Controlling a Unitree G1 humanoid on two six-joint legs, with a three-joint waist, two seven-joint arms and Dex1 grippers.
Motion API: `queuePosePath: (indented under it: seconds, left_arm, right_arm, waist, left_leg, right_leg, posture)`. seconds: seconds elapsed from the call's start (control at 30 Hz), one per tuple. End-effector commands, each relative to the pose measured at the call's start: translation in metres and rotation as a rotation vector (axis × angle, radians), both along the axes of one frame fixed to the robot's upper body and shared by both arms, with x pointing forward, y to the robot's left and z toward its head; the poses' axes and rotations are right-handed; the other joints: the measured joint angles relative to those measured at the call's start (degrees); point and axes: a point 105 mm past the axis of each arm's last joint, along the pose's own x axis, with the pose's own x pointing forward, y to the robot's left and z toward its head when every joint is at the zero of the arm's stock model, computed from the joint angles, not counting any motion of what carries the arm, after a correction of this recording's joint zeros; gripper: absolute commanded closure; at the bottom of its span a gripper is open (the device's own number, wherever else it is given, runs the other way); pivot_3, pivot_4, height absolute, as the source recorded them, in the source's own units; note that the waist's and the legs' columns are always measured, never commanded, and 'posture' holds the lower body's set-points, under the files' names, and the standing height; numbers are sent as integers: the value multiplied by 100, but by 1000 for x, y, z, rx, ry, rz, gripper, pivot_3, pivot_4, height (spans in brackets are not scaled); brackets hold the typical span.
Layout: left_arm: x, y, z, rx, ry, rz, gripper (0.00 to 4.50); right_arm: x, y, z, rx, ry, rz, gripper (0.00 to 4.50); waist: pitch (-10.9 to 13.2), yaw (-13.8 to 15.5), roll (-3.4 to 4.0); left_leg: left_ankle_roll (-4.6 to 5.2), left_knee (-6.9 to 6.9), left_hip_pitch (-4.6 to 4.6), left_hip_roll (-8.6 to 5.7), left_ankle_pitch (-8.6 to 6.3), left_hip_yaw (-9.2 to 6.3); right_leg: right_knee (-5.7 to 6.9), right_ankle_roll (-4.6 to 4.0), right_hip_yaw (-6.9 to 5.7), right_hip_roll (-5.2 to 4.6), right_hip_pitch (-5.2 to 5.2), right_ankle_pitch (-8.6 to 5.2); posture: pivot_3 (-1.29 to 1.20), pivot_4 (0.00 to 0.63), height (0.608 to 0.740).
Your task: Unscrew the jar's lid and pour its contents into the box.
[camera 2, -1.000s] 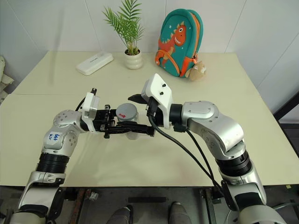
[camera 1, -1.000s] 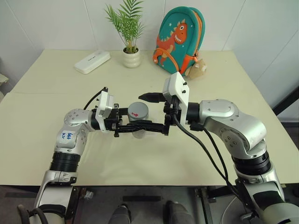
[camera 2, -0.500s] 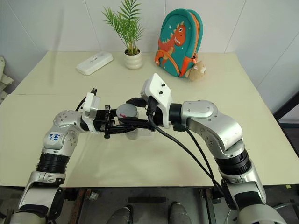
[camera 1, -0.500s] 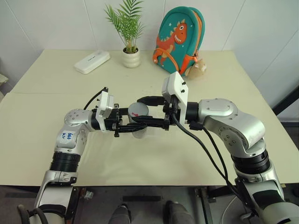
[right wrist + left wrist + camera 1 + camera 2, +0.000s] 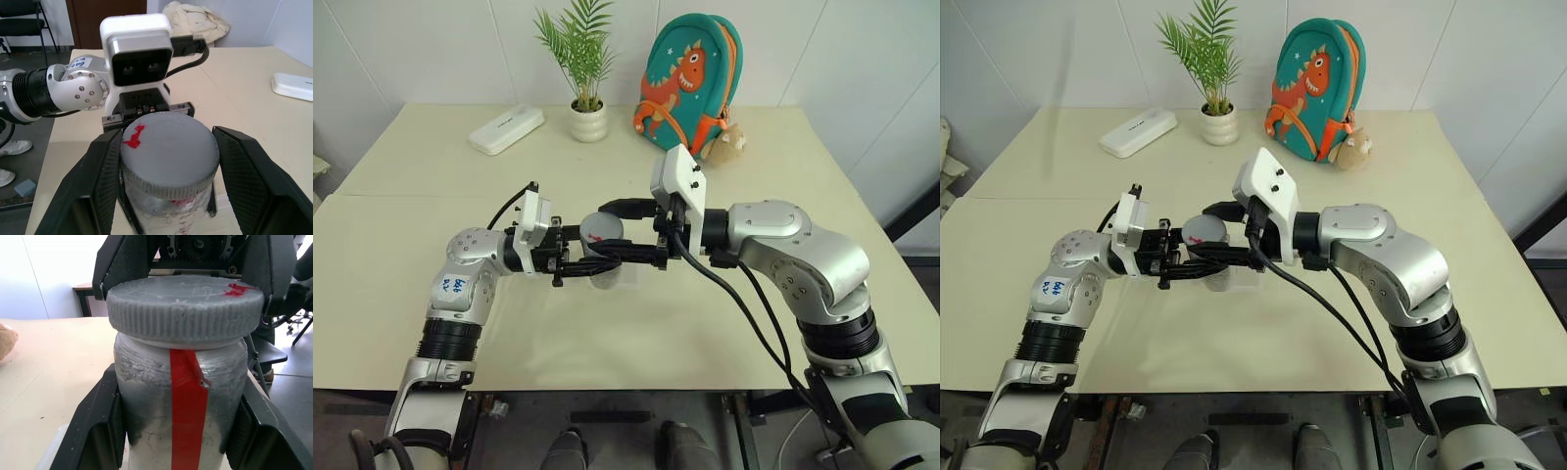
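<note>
Since the earlier frame, the right end effector (image 5: 168, 161) has closed from wide apart onto the lid (image 5: 169, 153); its two black fingers (image 5: 105, 169) now press the ribbed grey rim from opposite sides. The left end effector (image 5: 178, 431) is clamped on the jar (image 5: 181, 406) body below the lid, one finger on each side of the red label band. The jar is upright, lid on, raised above the bench (image 5: 431, 294) between both arms. The box (image 5: 1246, 280) lies on the bench just beneath the jar.
</note>
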Motion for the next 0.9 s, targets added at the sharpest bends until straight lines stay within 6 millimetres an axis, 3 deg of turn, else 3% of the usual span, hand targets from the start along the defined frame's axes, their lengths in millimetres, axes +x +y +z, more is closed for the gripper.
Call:
queuePosePath:
  seconds: [0.03, 0.27, 0.43, 0.5, 0.57, 0.73, 0.9]
  left_arm:
    - [-5, 0, 1, 30, -23, -18, 2385]
    - [-5, 0, 2, 29, -22, -15, 2385]
    - [0, 6, 11, 16, -47, 25, 2385]
    - [5, 17, 19, 20, -71, 72, 2385]
    - [11, 36, 29, 28, -96, 144, 2385]
    - [18, 60, 38, 47, -119, 227, 2385]
    - [27, 75, 46, 68, -155, 271, 2385]
  right_arm:
    - [-2, -6, 25, 49, -91, -8, 1894]
    - [9, -18, 36, 50, -142, -68, 1894]
    - [28, -44, 33, 14, -151, -190, 1894]
    - [37, -64, 29, -12, -145, -275, 1894]
    - [47, -94, 18, -47, -114, -406, 1894]
    - [49, -128, -15, -69, -8, -553, 1894]
    - [46, -154, -86, -63, 139, -712, 1894]
  waist:
    - [0, 2, 0]
    - [0, -1, 0]
    - [0, 10, 0]
    - [0, 13, -1]
    - [0, 15, -1]
    - [0, 4, 0]
    - [0, 21, -1]
  left_leg:
    - [0, 0, 0, 0, 0, 0]
    - [0, 0, 0, 0, 0, 0]
    - [0, 0, -1, 0, 0, 0]
    - [0, 0, -1, 0, 0, 0]
    - [0, 0, -2, 0, 0, 0]
    - [3, -3, -2, 0, -2, 3]
    - [3, -4, -4, -1, -2, 3]
  right_leg:
    - [0, 0, 0, 0, 0, 0]
    - [1, 0, 0, 0, 0, 0]
    - [-1, 0, 0, -1, 0, 0]
    - [-1, 0, 0, 0, 0, 0]
    - [-4, 0, 0, -1, 0, 0]
    - [-10, 1, 0, -1, -1, -2]
    - [-9, 3, 0, -2, -1, -6]
  posture:
    - [0, 150, 740]
    - [0, 150, 740]
    - [0, 150, 740]
    - [0, 150, 740]
    - [0, 150, 740]
    - [0, 150, 740]
    - [0, 150, 740]
